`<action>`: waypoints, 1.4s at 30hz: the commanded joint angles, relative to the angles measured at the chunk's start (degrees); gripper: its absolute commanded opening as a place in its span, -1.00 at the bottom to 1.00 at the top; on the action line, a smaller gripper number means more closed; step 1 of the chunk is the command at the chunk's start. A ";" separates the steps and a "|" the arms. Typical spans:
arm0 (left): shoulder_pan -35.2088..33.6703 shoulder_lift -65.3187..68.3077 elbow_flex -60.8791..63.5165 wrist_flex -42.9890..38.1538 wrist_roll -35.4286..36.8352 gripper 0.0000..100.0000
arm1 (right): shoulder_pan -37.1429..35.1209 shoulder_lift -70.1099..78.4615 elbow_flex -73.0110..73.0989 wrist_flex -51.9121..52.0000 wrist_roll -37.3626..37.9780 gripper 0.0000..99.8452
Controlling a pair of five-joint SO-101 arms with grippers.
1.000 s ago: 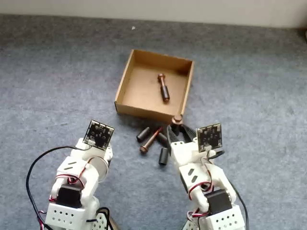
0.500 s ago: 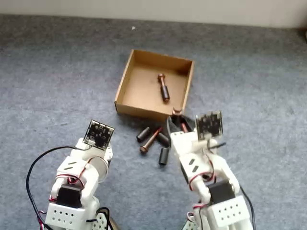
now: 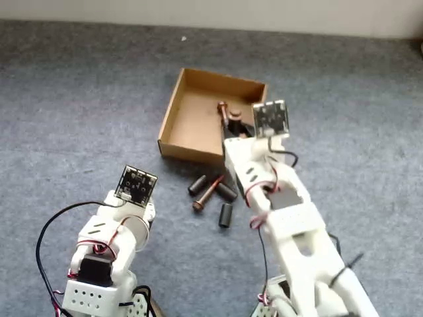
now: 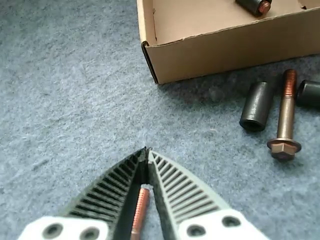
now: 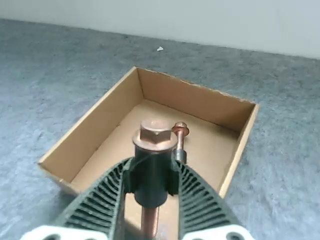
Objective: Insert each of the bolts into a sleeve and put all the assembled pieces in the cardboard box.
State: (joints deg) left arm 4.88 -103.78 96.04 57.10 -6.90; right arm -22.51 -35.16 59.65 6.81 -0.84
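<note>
My right gripper [image 5: 152,170] is shut on an assembled piece [image 5: 151,182], a copper bolt standing head-up in a black sleeve. It hangs over the open cardboard box [image 5: 90,131]; from above, this gripper [image 3: 236,129] is over the box's [image 3: 173,119] right half. Another assembled piece [image 5: 179,141] lies on the box floor. On the carpet in front of the box lie a loose bolt [image 3: 207,192] and three black sleeves [image 3: 197,185] [image 3: 227,192] [image 3: 225,215]. My left gripper [image 4: 146,152] is low over the carpet, left of them, shut and empty above a copper bolt [image 4: 140,210].
Grey carpet covers the whole work area. In the left wrist view a sleeve [image 4: 257,106] and the loose bolt [image 4: 286,116] lie close to the box's front wall [image 4: 225,47]. The left arm [image 3: 109,241] rests at the near left.
The right arm has carried its assembled piece from just outside the box's front wall forward to over the box. The left arm has stayed put.
</note>
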 commanded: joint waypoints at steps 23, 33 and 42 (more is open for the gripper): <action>-0.57 -0.13 1.10 -0.44 -0.53 -0.98 | 5.32 31.78 -20.53 -4.79 0.88 -0.66; -0.57 -0.13 1.10 -0.44 -0.53 -0.98 | 5.05 28.18 -20.44 1.80 0.88 -0.66; -0.57 -0.13 1.10 -0.53 -0.53 -0.98 | 2.51 10.95 -20.44 25.45 0.79 -0.66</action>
State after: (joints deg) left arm 4.88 -103.78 96.04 57.10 -6.90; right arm -18.11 -17.14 41.45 25.89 -0.40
